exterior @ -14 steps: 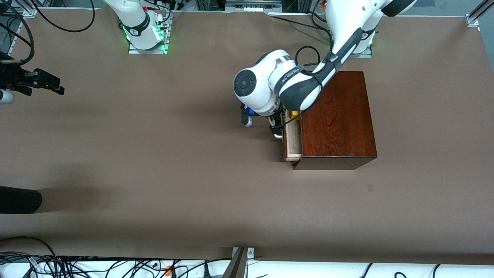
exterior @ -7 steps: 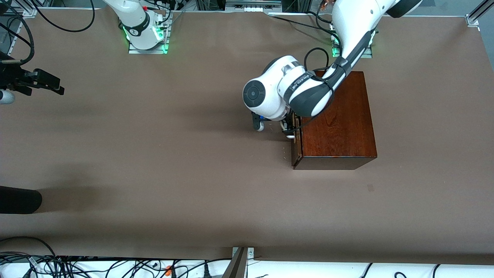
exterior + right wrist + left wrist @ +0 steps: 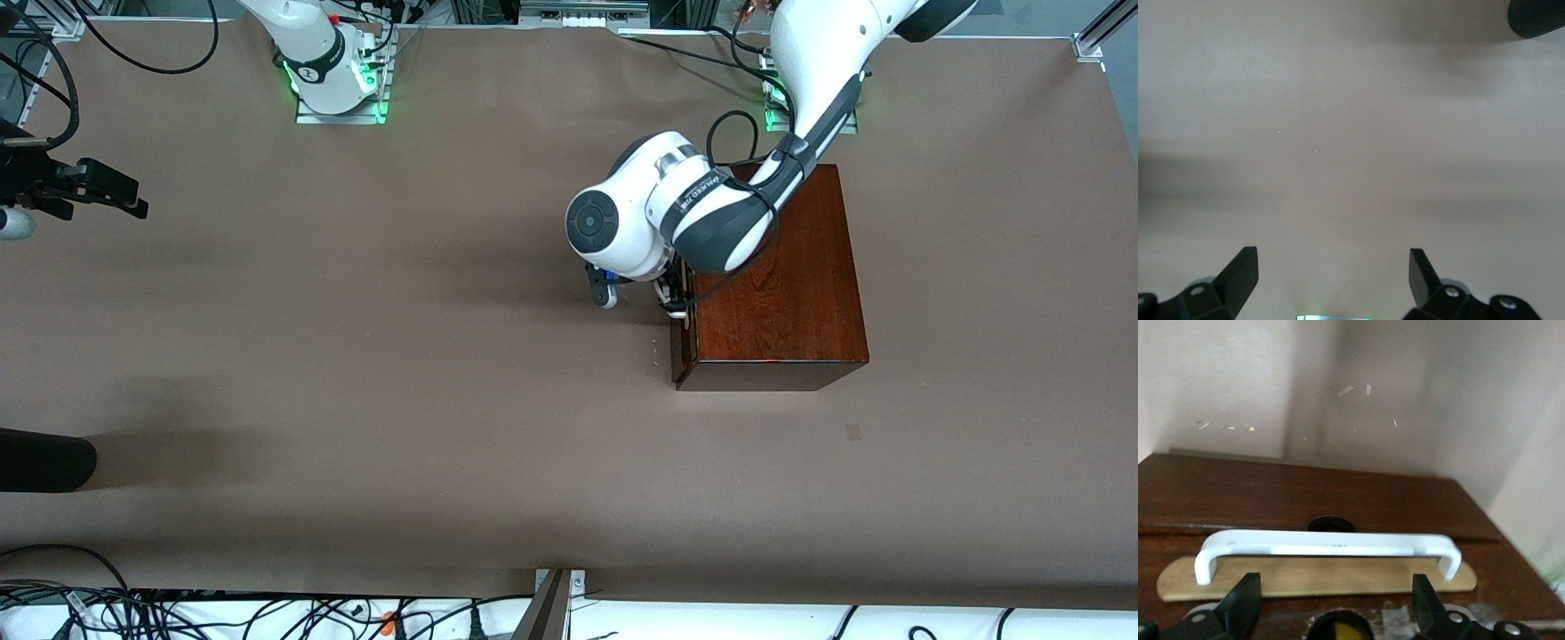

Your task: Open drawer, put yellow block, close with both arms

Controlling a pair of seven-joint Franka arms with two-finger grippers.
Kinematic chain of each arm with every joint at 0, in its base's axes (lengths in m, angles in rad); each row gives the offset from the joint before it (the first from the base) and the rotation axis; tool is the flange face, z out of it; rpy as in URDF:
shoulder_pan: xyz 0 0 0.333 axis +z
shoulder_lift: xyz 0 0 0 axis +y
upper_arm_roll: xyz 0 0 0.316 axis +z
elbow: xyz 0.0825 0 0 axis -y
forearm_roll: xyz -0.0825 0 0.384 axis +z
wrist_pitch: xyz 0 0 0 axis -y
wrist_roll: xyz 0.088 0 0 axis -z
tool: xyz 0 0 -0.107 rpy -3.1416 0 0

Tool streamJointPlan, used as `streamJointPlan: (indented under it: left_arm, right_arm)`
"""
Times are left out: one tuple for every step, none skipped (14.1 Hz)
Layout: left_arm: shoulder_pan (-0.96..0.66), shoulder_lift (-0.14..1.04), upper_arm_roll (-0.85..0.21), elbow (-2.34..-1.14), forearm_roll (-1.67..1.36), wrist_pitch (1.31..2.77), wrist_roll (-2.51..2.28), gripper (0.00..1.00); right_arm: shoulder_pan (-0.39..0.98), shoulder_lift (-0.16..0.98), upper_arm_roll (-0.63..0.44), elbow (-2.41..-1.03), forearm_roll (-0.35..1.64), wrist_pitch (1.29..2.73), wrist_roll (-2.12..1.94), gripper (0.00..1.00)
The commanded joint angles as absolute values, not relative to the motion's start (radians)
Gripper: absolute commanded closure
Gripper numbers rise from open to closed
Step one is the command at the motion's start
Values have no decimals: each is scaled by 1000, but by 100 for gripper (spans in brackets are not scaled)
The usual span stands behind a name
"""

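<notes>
Left claw [image 3: 1331, 613], fingers apart, sits at drawer [image 3: 683, 342] handle [image 3: 1328, 545]; right claw [image 3: 1331, 283], apart, waits over counter [image 3: 356, 356]. Risk: extra push shoves box [image 3: 773, 276].

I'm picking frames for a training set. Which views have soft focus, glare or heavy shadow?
Front view: sharp, evenly lit; broad soft shadows on the table, a glossy sheen on the box. Left wrist view: soft focus, the white handle bright, the left gripper fingers dark. Right wrist view: bare tabletop with dim shadow bands, the right gripper open.
</notes>
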State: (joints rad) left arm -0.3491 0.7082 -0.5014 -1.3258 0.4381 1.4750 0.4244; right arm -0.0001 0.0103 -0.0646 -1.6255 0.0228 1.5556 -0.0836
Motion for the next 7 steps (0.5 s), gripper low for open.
streamJointPlan:
  left_arm:
    - [-429,684,-499,-1263,431,1463,145,0]
    - [-440,681,-500,-1235,392,1460,27,0]
    - [-443,680,-500,-1208,362,1460,-64,0]
    - [-445,670,-502,-1183,342,1459,-131,0]
    - [-443,652,-500,-1163,341,1456,-168,0]
    - [-436,622,-499,-1155,341,1454,-190,0]
    - [-430,589,-494,-1155,342,1453,-198,0]
  right_arm:
    - [-20,11,-51,-1618,38,1545,-77,0]
    - [-20,11,-49,-1618,38,1545,-75,0]
    - [-18,11,-49,-1618,38,1546,-77,0]
    - [-20,11,-49,-1618,38,1546,-75,0]
    - [-18,11,-49,-1618,38,1546,-75,0]
    - [-18,11,-49,-1618,38,1546,-75,0]
    - [-18,11,-51,-1618,40,1546,-75,0]
